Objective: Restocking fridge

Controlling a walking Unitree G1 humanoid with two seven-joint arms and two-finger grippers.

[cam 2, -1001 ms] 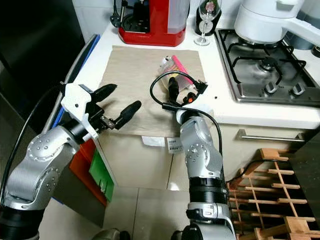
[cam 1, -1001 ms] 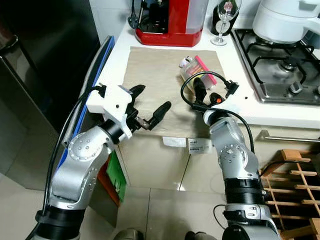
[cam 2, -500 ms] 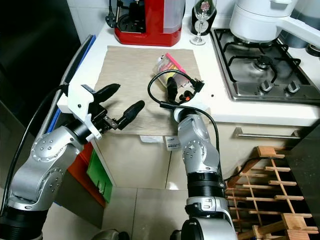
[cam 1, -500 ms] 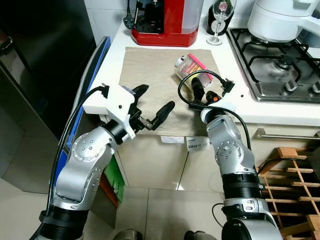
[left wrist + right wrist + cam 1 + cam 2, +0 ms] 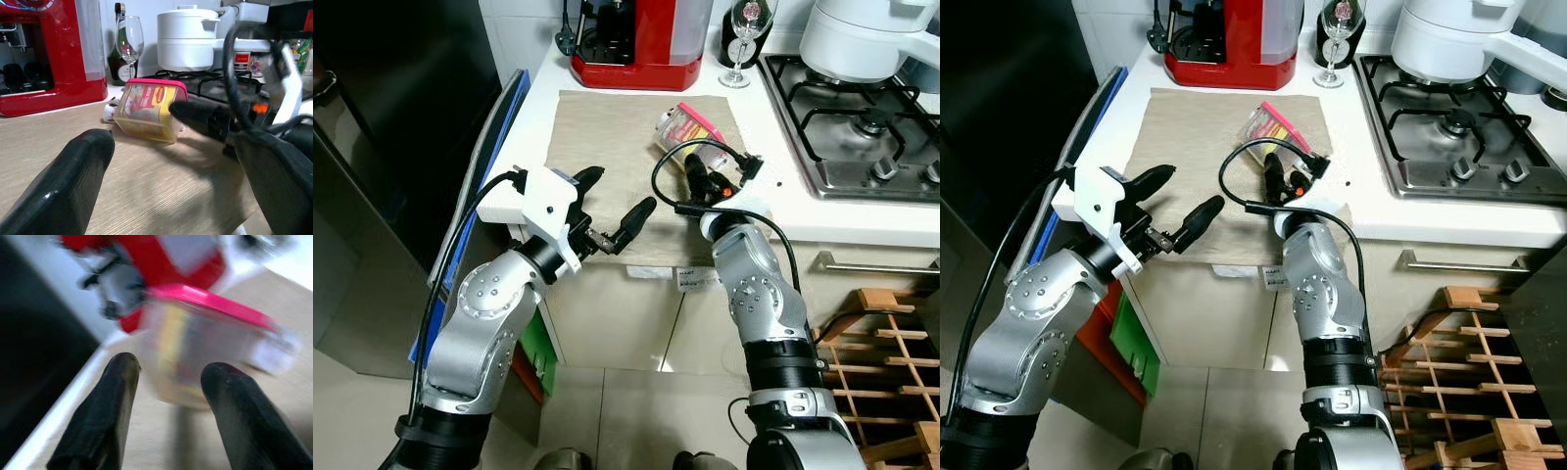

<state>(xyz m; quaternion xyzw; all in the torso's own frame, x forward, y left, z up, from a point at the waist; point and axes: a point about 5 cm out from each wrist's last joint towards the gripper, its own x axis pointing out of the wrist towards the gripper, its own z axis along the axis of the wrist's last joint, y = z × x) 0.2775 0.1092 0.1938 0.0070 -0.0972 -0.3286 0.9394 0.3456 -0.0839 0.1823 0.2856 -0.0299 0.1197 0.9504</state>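
From the left eye view, the clear plastic tub with the pink lid point(image 5: 688, 128) lies tipped on its side on the beige woven mat point(image 5: 607, 147), which covers the white counter point(image 5: 783, 211) in front of the red coffee machine point(image 5: 641, 39). The right gripper point(image 5: 705, 176) sits just beside the tub on its near side, and the left gripper point(image 5: 612, 211) hovers over the mat's front edge, fingers spread wide and holding nothing.

The right eye view gives the same layout: the tub point(image 5: 1273, 125) between the red machine and the right gripper point(image 5: 1278, 176), with a stemmed wine glass point(image 5: 1337, 39) and the gas hob point(image 5: 1459, 127) well off to the right.

Through the left wrist view, the tub point(image 5: 149, 110) shows a yellow and red label; the writing is too small to read.

In the right wrist view, blurred, the two black fingers point(image 5: 105, 411) stand apart with the tub point(image 5: 205, 347) framed between them, not yet clasped.

I would say the reach is nearly done. To do it well, the fingers should straddle the tub's clear walls rather than the lid, slide in level, and close gently so it does not skid along the mat.
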